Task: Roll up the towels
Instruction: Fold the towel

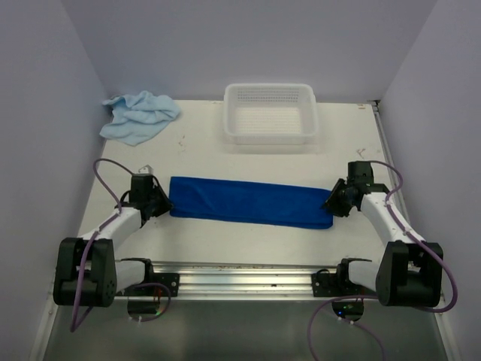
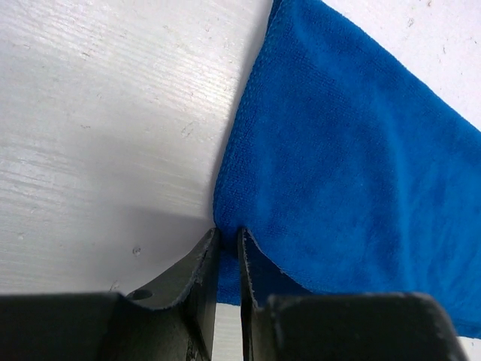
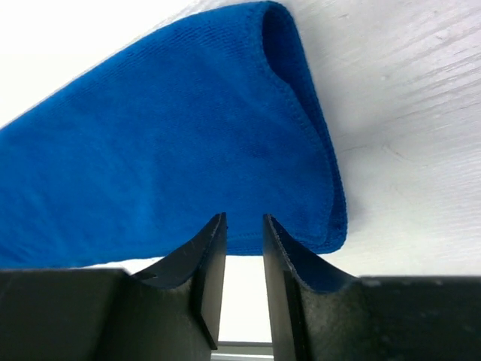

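Note:
The dark blue towel (image 1: 252, 201) lies folded into a long strip across the middle of the table, its ends by the two grippers. My left gripper (image 1: 164, 201) is at the strip's left end. In the left wrist view its fingers (image 2: 228, 233) stand nearly together, with the corner of the dark blue towel (image 2: 353, 150) pinched between the tips. My right gripper (image 1: 333, 201) is at the right end. There the fingers (image 3: 244, 218) stand apart over the near edge of the dark blue towel (image 3: 165, 143), which lies folded under them. The pale blue towel (image 1: 139, 116) lies crumpled at the back left.
A white perforated basket (image 1: 270, 139) stands at the back centre, behind the strip. A metal rail (image 1: 240, 274) runs along the near edge between the arm bases. Walls close in the table on the left, right and back.

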Robot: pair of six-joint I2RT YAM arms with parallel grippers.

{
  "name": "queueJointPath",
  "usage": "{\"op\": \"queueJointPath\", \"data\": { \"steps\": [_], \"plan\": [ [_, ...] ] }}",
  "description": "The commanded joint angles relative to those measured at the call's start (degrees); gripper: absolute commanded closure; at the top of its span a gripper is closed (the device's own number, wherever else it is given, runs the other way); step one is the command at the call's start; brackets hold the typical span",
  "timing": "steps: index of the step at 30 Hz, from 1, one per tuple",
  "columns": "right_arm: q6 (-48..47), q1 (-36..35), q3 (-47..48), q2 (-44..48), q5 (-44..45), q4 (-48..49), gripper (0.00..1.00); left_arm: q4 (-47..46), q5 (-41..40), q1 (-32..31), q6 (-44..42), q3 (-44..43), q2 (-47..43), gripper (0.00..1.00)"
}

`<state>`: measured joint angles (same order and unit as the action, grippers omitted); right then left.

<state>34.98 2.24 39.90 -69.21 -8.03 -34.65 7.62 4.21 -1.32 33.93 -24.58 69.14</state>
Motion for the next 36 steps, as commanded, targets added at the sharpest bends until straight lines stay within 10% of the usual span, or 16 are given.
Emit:
{"op": "queueJointPath", "data": {
  "steps": [1, 8, 19, 36],
  "plan": [
    [0.9, 0.0, -0.8, 1.8, 2.3, 1.4, 0.69, 4.3, -3.9, -0.6, -0.4, 0.8, 1.9, 0.81],
    [-1.4, -0.1, 3.7, 6.4, 7.9, -5.3, 0.51, 11.4, -5.8, -0.6, -0.6, -3.5, -7.6, 0.50],
    [1.5, -0.1, -4.1, 5.8, 9.4, -5.3, 0.35, 11.5, -4.5, -0.6, -2.0, -18.7, -10.2, 0.37],
    [5.8, -0.1, -8.5, -0.8, 8.9, 2.7, 0.46, 9.2, -3.5, -0.4, -8.5, -22.1, -9.6, 0.22]
  ]
}}
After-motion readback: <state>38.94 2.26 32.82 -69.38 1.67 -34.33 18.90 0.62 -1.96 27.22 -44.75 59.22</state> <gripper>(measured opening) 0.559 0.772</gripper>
